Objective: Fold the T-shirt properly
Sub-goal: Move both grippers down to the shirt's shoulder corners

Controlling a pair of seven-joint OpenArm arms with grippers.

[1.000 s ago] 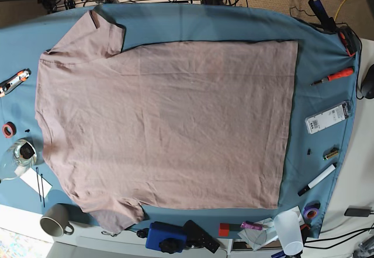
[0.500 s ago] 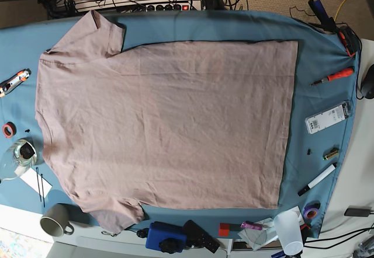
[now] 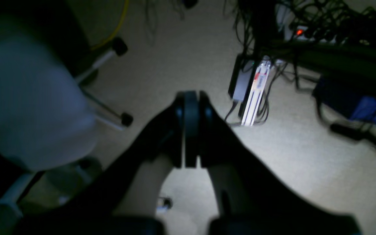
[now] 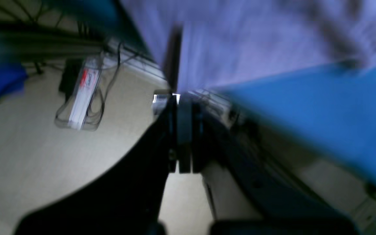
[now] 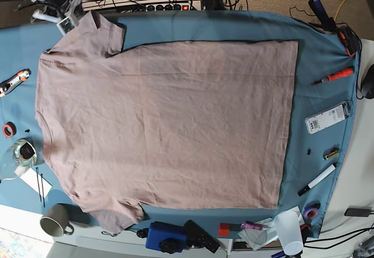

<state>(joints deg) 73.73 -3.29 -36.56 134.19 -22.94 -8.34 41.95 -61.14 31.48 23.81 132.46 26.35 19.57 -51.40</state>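
On the tabletop [image 5: 318, 48] your T-shirt [image 5: 163, 121] lies spread flat, no fold made yet. Both the left fingers [image 3: 190, 130] and right fingers [image 4: 183, 130] are pressed together, empty; every fold remains.

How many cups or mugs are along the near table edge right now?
2: a grey mug at the left corner, a white cup toward the right. Clutter may hide others.
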